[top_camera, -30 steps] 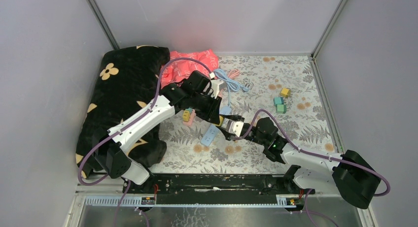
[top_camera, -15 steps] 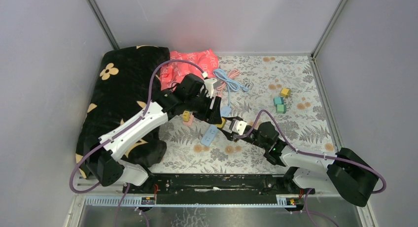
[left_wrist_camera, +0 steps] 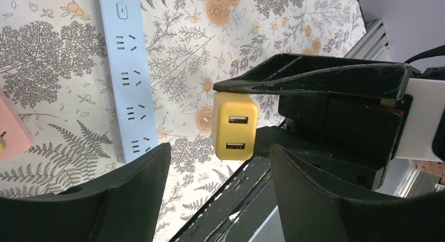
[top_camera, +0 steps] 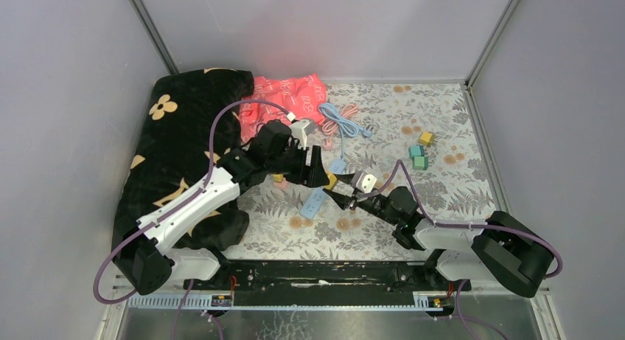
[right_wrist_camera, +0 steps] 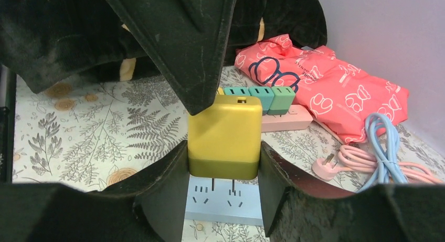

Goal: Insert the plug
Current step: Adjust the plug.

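Plug (right_wrist_camera: 224, 136): yellow block, darker base band, two prongs, two USB ports | high above power strip (right_wrist_camera: 223, 202) | right gripper (right_wrist_camera: 223, 168) clamps it | left gripper (left_wrist_camera: 218, 153) spread wide

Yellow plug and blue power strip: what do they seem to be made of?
The yellow plug looks like hard plastic, satin-smooth, with rounded moulded edges. The blue power strip is probably matte plastic too: flat, uniform, crisp socket slots.
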### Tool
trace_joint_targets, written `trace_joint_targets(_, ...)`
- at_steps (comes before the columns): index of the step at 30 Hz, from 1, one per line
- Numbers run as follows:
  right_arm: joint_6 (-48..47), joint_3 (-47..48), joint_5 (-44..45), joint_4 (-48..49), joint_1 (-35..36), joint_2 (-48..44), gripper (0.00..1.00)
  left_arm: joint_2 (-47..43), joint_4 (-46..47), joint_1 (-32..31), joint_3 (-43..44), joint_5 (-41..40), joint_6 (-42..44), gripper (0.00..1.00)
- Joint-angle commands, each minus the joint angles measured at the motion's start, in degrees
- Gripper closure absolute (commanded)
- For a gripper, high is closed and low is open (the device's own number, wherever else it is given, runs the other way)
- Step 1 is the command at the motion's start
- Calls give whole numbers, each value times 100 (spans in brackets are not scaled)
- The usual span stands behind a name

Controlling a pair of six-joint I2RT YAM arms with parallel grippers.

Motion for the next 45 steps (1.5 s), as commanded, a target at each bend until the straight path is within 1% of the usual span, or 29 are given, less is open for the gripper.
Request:
trace_joint_targets(1, 401, 24, 256, 873, 51, 24, 100, -142, 731, 80, -118, 95, -206, 24)
trace_joint_targets(6, 376, 47, 302, 769, 51, -27, 100, -64, 924, 101, -220, 203, -345, 24)
trace_joint_targets(13, 311, 39, 386, 697, 52, -34, 100, 59, 1176, 132, -279, 365, -511, 31)
trace_joint_targets(16, 318, 41, 437, 697, 49, -17, 100, 147, 1176, 132, -284, 442, -516, 37)
trace_joint_targets(19, 330, 41, 444, 705, 53, 17, 100, 196, 1176, 132, -298, 468, -503, 48)
trace_joint_targets(21, 351, 48, 443, 739, 51, 59, 100, 220, 1185, 133, -297, 497, -479, 53)
trace_joint_targets(27, 395, 115, 370, 776, 52, 140, 100, 277, 1332, 132, -361, 693, -470, 53)
trace_joint_targets(34, 500, 164, 213, 802, 60, 208, 100, 369, 1438, 132, -359, 821, -353, 52)
trace_joint_targets(37, 511, 164, 199, 787, 59, 199, 100, 411, 1455, 132, -374, 905, -316, 54)
trace_joint_targets(41, 554, 171, 142, 771, 60, 221, 100, 483, 1471, 132, -406, 1044, -272, 66)
trace_joint_targets(45, 621, 173, 142, 799, 60, 289, 100, 505, 1457, 134, -416, 1088, -208, 86)
